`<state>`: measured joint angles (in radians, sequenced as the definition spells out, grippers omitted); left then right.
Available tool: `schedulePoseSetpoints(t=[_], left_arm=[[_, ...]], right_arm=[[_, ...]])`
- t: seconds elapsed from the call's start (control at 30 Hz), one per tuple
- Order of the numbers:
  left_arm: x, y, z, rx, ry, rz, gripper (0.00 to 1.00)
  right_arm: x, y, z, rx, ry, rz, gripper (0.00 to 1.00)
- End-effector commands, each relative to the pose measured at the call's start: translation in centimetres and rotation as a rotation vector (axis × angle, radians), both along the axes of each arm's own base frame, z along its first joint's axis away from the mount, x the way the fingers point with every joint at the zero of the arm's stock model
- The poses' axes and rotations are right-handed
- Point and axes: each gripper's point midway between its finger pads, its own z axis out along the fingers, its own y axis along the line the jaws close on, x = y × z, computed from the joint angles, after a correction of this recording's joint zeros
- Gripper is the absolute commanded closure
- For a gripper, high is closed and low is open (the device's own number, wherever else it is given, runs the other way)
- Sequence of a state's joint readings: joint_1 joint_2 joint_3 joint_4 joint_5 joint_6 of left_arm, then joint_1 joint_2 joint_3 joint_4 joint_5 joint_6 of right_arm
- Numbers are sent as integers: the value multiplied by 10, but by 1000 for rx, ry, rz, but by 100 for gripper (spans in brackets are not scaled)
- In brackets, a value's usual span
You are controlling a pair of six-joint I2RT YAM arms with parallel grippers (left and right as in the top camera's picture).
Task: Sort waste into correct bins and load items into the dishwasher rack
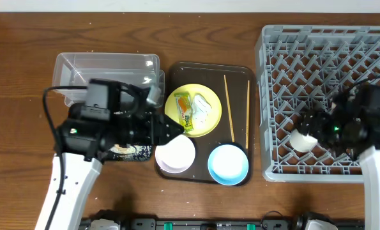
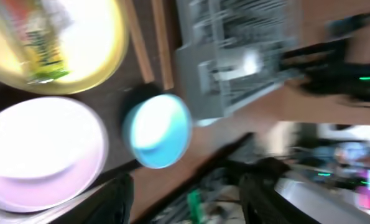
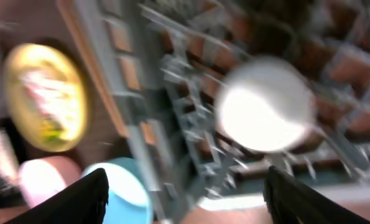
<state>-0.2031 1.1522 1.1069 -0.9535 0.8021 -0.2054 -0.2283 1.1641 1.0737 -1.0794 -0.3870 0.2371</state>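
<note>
On the brown serving tray, the yellow plate (image 1: 205, 121) holds the green-and-orange wrapper (image 1: 184, 108) and the white tissue (image 1: 204, 107). Two chopsticks (image 1: 229, 108) lie to its right. The pinkish-white bowl (image 1: 175, 155) and the light blue bowl (image 1: 228, 164) sit at the tray's front. My left gripper (image 1: 174, 130) is open and empty (image 2: 188, 199), between the plate (image 2: 91, 37) and the pinkish-white bowl (image 2: 41, 149). The white cup (image 1: 303, 140) lies in the grey rack (image 1: 324, 57). My right gripper (image 1: 310, 124) is open (image 3: 185, 199) just above the cup (image 3: 265, 106), apart from it.
The clear tub (image 1: 106, 64) stands at the back left. The black tray (image 1: 122, 152) is mostly hidden under my left arm, with something whitish in it. The brown serving tray (image 1: 202, 70) lies between the tub and the rack. Both wrist views are blurred.
</note>
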Motion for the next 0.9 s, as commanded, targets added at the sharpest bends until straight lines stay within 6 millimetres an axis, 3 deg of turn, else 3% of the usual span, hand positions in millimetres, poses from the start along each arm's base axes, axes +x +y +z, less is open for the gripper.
schedulePoseSetpoints(t=[0.0,0.13,0.23,0.4,0.6,0.87], left_arm=[[15,21,-26,293,-86,55,43],[20,25,-49,499,-102,64,43],[14,8,-70,554,-68,-4,43],[13,-5,-114,702,37,3,44],[12,-28,-165,756,162,38,58],[7,-50,-201,789,186,-4,67]], right_arm=[[5,42,66,125,-293,217,20],[-1,75,113,181,-510,367,14],[-6,86,122,166,-556,412,12],[-9,94,117,156,-533,429,12],[-8,95,108,170,-484,429,12],[-8,95,104,173,-462,425,12]])
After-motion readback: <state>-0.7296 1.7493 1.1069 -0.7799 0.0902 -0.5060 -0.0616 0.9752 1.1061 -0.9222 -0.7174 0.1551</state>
